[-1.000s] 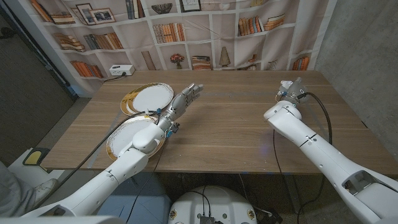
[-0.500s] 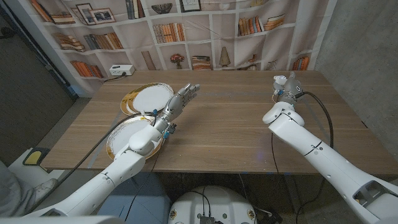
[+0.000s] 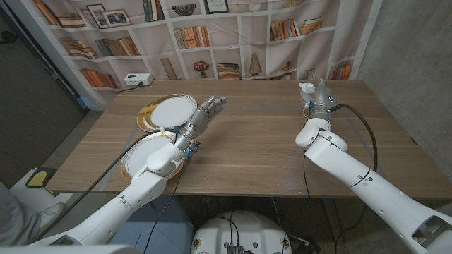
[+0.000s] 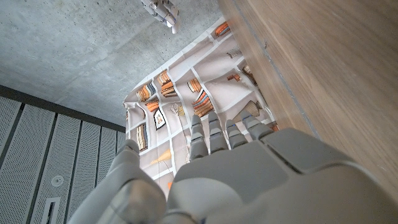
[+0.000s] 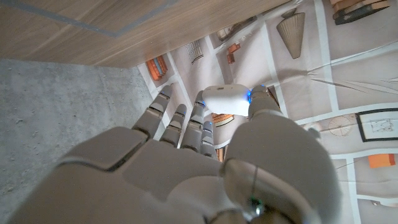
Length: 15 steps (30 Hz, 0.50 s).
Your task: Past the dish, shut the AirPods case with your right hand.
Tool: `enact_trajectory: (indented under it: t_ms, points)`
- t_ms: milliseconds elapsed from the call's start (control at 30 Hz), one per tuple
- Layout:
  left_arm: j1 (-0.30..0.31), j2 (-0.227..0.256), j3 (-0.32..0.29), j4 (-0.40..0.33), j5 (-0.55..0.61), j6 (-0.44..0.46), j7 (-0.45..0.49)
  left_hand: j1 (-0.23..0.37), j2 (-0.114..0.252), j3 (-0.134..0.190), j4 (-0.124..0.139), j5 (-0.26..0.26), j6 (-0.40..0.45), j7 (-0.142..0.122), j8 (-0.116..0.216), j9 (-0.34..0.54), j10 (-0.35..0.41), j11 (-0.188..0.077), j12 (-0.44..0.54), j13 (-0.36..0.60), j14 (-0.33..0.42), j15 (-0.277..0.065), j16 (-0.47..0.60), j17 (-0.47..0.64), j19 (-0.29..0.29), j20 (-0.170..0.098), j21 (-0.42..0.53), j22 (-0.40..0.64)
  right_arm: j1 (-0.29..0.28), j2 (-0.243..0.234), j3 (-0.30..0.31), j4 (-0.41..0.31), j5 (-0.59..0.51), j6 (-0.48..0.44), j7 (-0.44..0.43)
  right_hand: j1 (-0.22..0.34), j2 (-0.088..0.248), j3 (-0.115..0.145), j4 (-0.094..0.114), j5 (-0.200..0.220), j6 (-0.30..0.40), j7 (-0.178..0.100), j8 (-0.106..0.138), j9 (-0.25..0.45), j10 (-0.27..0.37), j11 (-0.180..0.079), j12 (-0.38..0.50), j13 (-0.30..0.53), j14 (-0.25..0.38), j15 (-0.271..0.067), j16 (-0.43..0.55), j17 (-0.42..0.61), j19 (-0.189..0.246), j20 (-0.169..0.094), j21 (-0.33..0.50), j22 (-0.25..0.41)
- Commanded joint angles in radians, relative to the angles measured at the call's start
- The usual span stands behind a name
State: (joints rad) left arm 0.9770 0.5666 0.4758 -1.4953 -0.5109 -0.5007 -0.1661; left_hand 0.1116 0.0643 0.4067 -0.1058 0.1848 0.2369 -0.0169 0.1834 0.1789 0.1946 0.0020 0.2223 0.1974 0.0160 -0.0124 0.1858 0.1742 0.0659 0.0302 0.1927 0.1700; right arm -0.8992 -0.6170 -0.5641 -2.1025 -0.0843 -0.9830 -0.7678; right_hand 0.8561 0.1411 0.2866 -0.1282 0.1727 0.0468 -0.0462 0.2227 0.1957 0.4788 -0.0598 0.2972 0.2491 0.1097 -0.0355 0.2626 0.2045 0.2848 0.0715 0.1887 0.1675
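Two gold-rimmed plates (image 3: 168,111) lie at the tabletop's (image 3: 254,141) left side, one partly under the left arm. Left hand (image 3: 203,114) hovers beside the far plate, fingers extended and apart, holding nothing. Right hand (image 3: 316,93), raised at the far right, pinches the white AirPods case (image 5: 227,101) between thumb and fingers

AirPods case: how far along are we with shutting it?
Picked up: the right robot hand holds the white AirPods case between thumb and fingers, raised off the wooden table. Whether the lid is closed cannot be told from these views, so shutting and setting it down may remain. The left robot hand waits open beside the two gold-rimmed plates.
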Motion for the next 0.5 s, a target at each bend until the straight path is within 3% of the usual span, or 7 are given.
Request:
enact_trajectory:
  t_ms: [33, 433, 500]
  points:
    - [-0.01, -0.028, 0.002, 0.039, -0.008, -0.041, -0.014, -0.008, 0.004, 0.003, 0.001, 0.002, -0.106, -0.017, -0.021, 0.002, 0.01, -0.006, 0.0, 0.001, -0.003, -0.003, -0.003, 0.003, -0.001, 0.003, 0.0, 0.004, -0.061, -0.027, 0.002, -0.096, -0.025, 0.063, 0.04, -0.003, 0.006, -0.006, 0.002, 0.003, 0.015, 0.005, 0.009, 0.0, 0.088, -0.081, 0.008, 0.005, 0.011, -0.049, 0.002, 0.002, 0.0, 0.001, -0.002, 0.001]
    - [-0.001, -0.014, 0.001, 0.013, -0.003, -0.033, -0.014, -0.004, 0.004, 0.005, -0.002, 0.002, -0.077, -0.012, 0.002, 0.001, 0.011, -0.002, 0.0, 0.001, -0.003, -0.003, -0.003, 0.002, 0.0, 0.002, 0.0, 0.004, -0.135, -0.031, 0.034, -0.138, -0.014, 0.131, 0.068, -0.005, 0.006, -0.009, 0.002, 0.004, 0.026, 0.003, 0.009, 0.0, 0.094, -0.084, 0.008, 0.008, 0.016, -0.05, 0.003, 0.002, -0.002, -0.001, -0.002, 0.001]
    - [0.001, -0.01, -0.001, 0.007, -0.006, -0.03, -0.015, -0.004, 0.004, 0.005, -0.003, 0.002, -0.065, 0.003, 0.007, 0.001, 0.011, -0.003, 0.0, 0.001, -0.004, -0.003, -0.003, 0.002, 0.0, 0.001, 0.0, 0.004, -0.147, -0.031, 0.039, -0.145, -0.013, 0.143, 0.069, -0.005, 0.006, -0.009, 0.001, 0.004, 0.028, 0.002, 0.009, 0.0, 0.094, -0.085, 0.008, 0.008, 0.016, -0.05, 0.003, 0.002, -0.002, -0.002, -0.002, 0.001]
